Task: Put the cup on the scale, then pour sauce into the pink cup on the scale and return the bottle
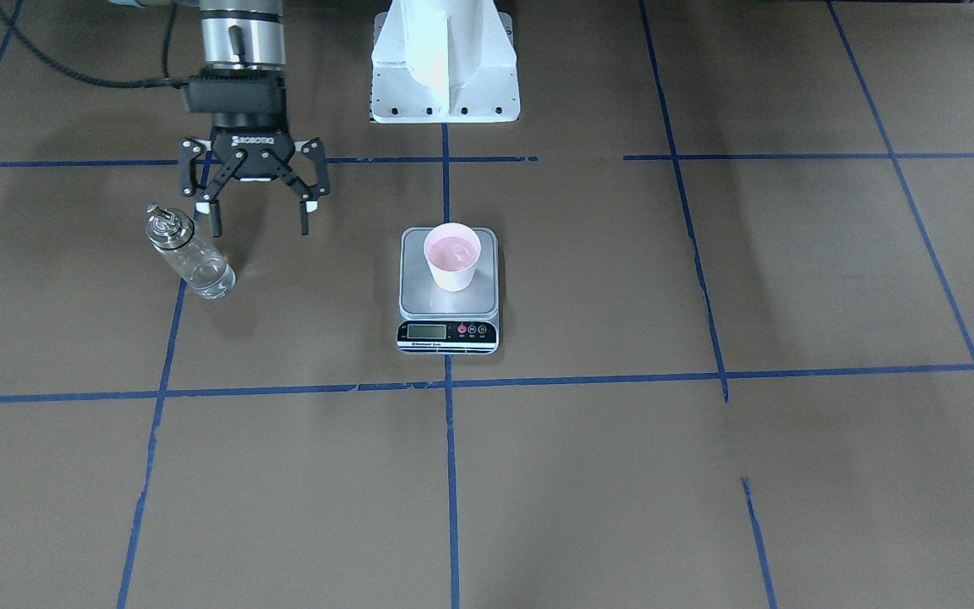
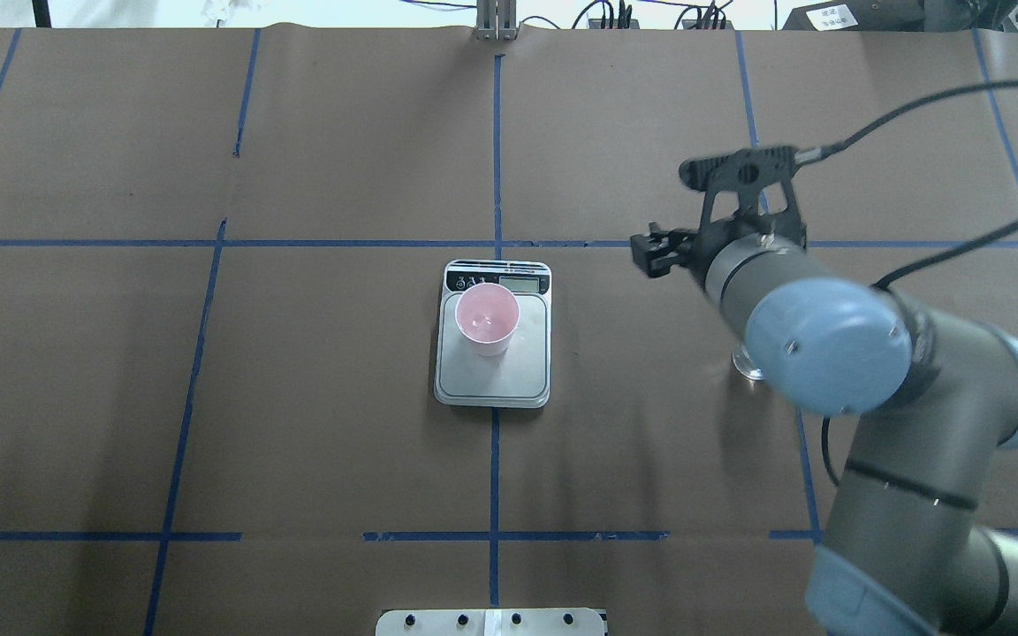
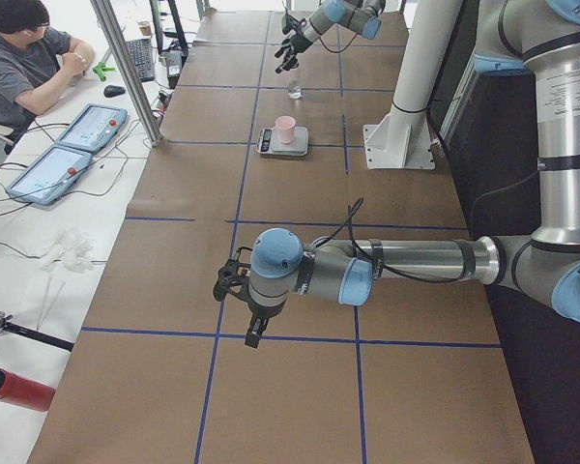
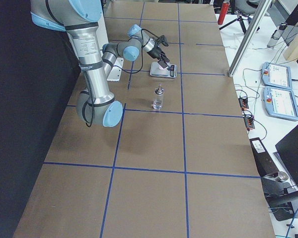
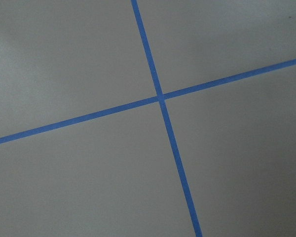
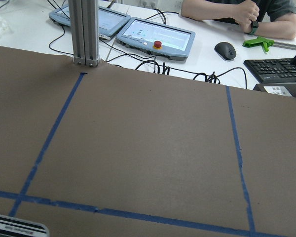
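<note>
Cup (image 1: 452, 257) on scale (image 1: 419, 298) at frame centre, bottle (image 1: 191, 254) upright on tabletop (image 1: 622, 465) at left, just beside the right end effector (image 1: 260, 227), spread wide and empty; an off-line approach could knock the bottle over, spilling sauce (image 1: 210, 276); left end effector (image 3: 232, 284) state can't be told.

Right arm (image 2: 960, 353): grey tube links, pale blue joint caps with small screws. Wrist section (image 1: 242, 38): polished silver. Right end effector (image 1: 260, 228): black linkage fingers, white patches, white lettering on body, likely brand name. Black cable (image 1: 73, 74) runs to wrist. Left arm (image 3: 416, 259): same grey and blue. White base pedestal (image 1: 445, 76): dark bolts along foot.
</note>
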